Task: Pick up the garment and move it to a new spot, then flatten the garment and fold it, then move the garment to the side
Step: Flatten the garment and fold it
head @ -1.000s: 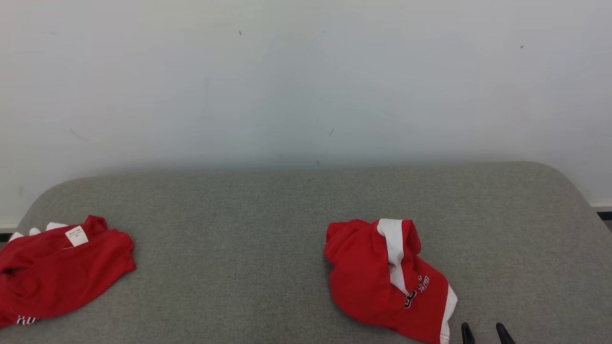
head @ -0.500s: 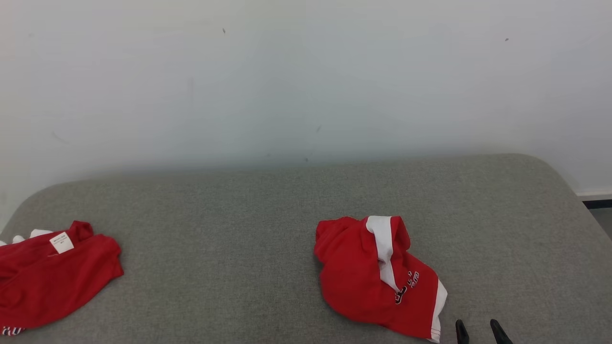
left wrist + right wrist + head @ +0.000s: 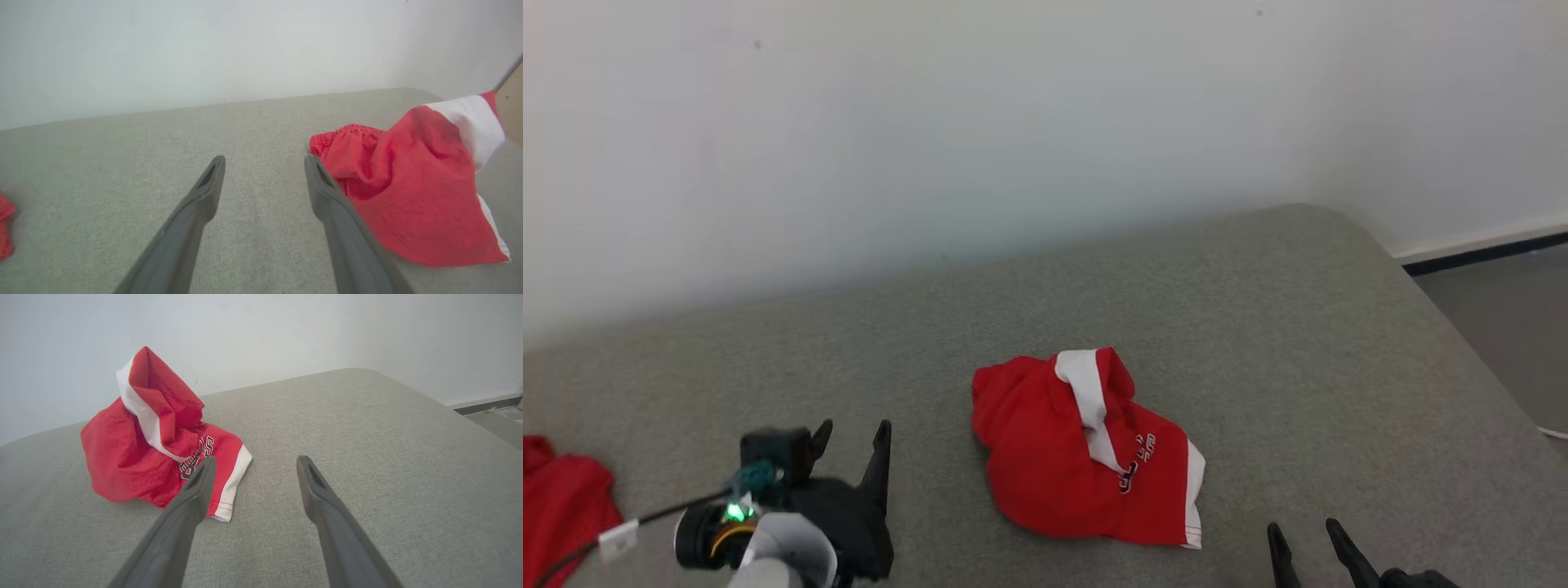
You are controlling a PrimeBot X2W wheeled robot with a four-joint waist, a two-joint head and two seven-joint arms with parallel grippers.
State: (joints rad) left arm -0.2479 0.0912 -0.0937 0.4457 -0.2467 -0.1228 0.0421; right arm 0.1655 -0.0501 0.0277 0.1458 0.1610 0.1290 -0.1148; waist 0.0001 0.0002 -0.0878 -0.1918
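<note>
So the crumpled red garment [image 3: 1078, 457] with the white stripe and dark lettering sits bunched up on the grey cushion [image 3: 1258, 327], a bit toward 6 o'clock from the middle of the head view. One fold pokes up with the white band running over it.

The left gripper [image 3: 855, 426] is at about 8 o'clock from the garment, fingers spread wide with nothing between them, near the cloth but apart from it. From its wrist cam the garment is off at 3 o'clock.

The right gripper [image 3: 1301, 527] is down at 4 o'clock from the garment, just beside the white hem, also wide and empty. In its wrist cam the pile is at 10 o'clock.

There's another red garment [image 3: 564, 506] way over at 8 o'clock, well apart, by the frame edge.
</note>
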